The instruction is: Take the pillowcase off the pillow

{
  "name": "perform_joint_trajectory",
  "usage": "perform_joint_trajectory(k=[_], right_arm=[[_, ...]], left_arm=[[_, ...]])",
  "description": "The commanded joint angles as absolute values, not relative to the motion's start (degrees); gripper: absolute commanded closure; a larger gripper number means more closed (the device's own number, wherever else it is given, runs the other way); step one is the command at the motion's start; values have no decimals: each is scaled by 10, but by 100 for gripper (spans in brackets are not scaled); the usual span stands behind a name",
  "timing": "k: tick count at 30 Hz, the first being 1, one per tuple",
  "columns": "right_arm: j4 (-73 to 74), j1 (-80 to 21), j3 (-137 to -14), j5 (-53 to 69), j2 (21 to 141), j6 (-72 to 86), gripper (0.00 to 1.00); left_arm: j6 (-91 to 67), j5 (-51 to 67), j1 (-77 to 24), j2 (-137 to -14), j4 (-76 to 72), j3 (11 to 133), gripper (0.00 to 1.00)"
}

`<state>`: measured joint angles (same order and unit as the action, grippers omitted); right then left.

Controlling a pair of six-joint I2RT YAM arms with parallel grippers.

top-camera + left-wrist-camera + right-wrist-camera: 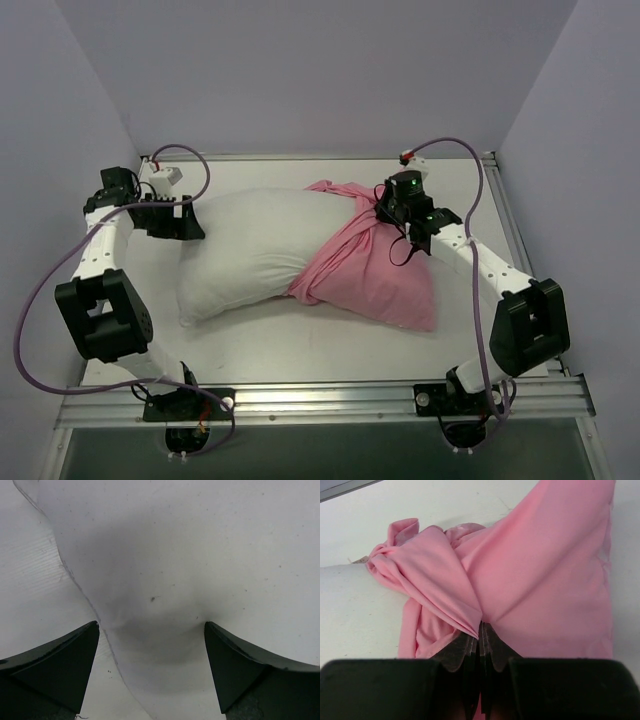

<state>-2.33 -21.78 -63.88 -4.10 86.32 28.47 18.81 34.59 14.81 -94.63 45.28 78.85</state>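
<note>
The white pillow (245, 250) lies across the middle of the table, its left half bare. The pink pillowcase (370, 270) still covers its right end and is bunched into folds near the top. My right gripper (383, 212) is shut on a fold of the pillowcase (545, 570), pinched at the gripper's (481, 627) tips, with the bare pillow (355, 610) to its left. My left gripper (187, 217) is at the pillow's left end. In the left wrist view this gripper (151, 630) is open, fingers wide apart, with the pillow (200, 555) bulging between them and nothing clamped.
Pale enclosure walls (60, 100) close in the table on the left, back and right. An aluminium rail (320, 400) runs along the near edge. Purple cables (470, 170) loop off both arms. Bare tabletop (25, 580) shows beside the pillow's left edge.
</note>
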Motion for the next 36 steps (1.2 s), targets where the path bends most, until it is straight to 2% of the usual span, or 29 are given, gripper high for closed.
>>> perform_joint_trajectory(k=[1, 5, 10, 16, 22, 23, 24, 25, 26, 27, 28, 30, 32, 36], right_arm=[[-4, -242, -664, -78, 833, 288, 100], [-3, -254, -665, -83, 832, 291, 100], [-3, -265, -666, -84, 833, 294, 100], [-4, -269, -659, -90, 835, 294, 100], [-2, -269, -674, -72, 844, 267, 100], [-2, -270, -692, -63, 849, 257, 96], [23, -272, -702, -53, 852, 236, 85], [38, -279, -715, -56, 854, 228, 71], [55, -287, -731, -69, 858, 221, 46], [97, -297, -764, -92, 858, 217, 40], [121, -309, -781, -119, 857, 215, 36], [180, -365, -824, -217, 847, 220, 2], [219, -445, -846, -331, 833, 246, 1], [253, -561, -839, -402, 824, 333, 1]], left_arm=[[221, 376, 162, -923, 537, 825, 6], [301, 384, 166, -912, 657, 824, 6], [390, 401, 174, -877, 736, 784, 6], [346, 295, 125, -859, 613, 670, 6], [286, 252, 104, -939, 527, 669, 6], [286, 260, 104, -945, 528, 676, 2], [290, 272, 104, -949, 533, 679, 20], [292, 299, 105, -948, 542, 682, 70], [287, 308, 105, -944, 541, 683, 93], [285, 315, 105, -930, 541, 682, 98], [282, 324, 105, -921, 537, 679, 98], [277, 348, 104, -888, 535, 674, 98], [265, 363, 105, -863, 523, 669, 98], [248, 374, 104, -813, 514, 669, 98]])
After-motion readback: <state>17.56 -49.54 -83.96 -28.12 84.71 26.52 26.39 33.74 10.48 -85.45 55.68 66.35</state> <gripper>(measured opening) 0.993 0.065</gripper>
